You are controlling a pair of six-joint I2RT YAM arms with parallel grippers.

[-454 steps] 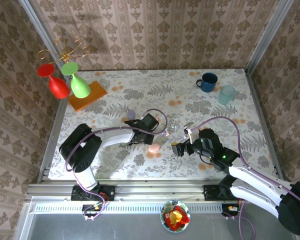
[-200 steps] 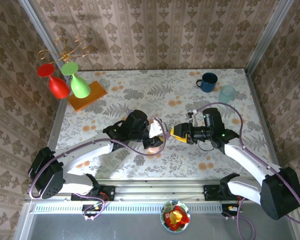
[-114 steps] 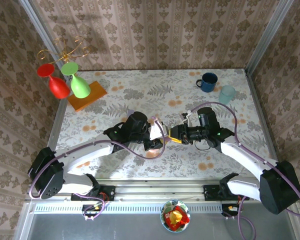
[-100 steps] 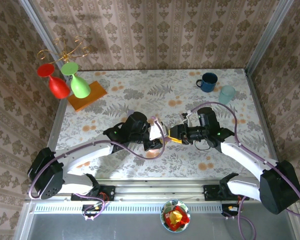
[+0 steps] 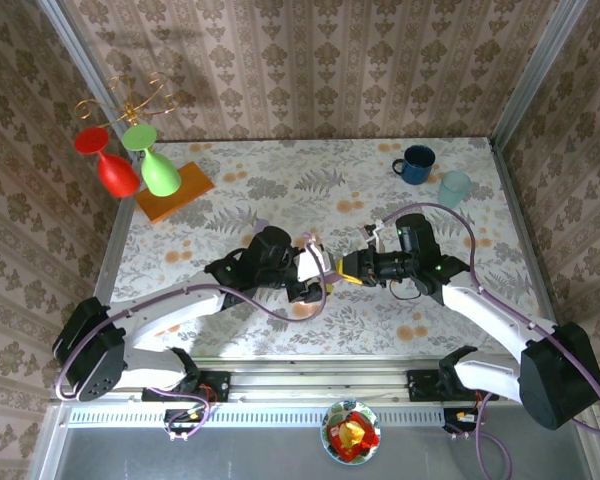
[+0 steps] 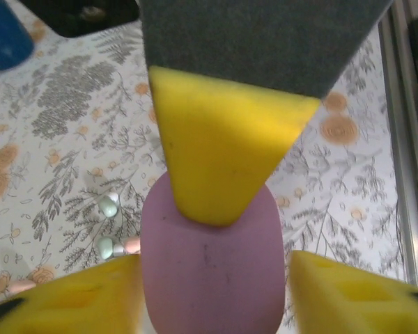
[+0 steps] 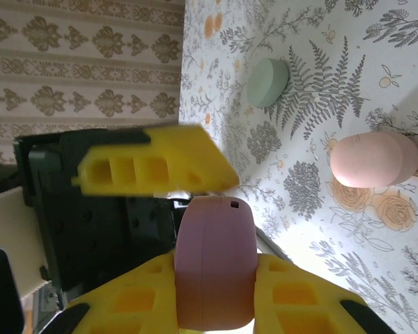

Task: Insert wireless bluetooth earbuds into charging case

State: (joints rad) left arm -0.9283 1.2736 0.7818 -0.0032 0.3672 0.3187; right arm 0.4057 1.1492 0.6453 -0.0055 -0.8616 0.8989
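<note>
Mauve and pebble-shaped, the charging case (image 7: 212,264) hangs over the middle of the floral tabletop (image 5: 380,190), clamped between the yellow fingers of the right gripper (image 7: 214,296). The left gripper (image 6: 212,299) faces it with its fingers spread to either side of the case; tabletop shows through the gap on one side, so it stands open. Three tiny earbuds (image 6: 109,206), pale green and pinkish, lie close together on the tabletop below. A pink case (image 7: 375,158) and a green case (image 7: 268,82) rest nearby, apart from each other.

Left pincer (image 5: 314,283) and right pincer (image 5: 345,268) tip to tip over the floral table (image 5: 280,175), seemingly a lilac case (image 5: 329,274) between them.
</note>
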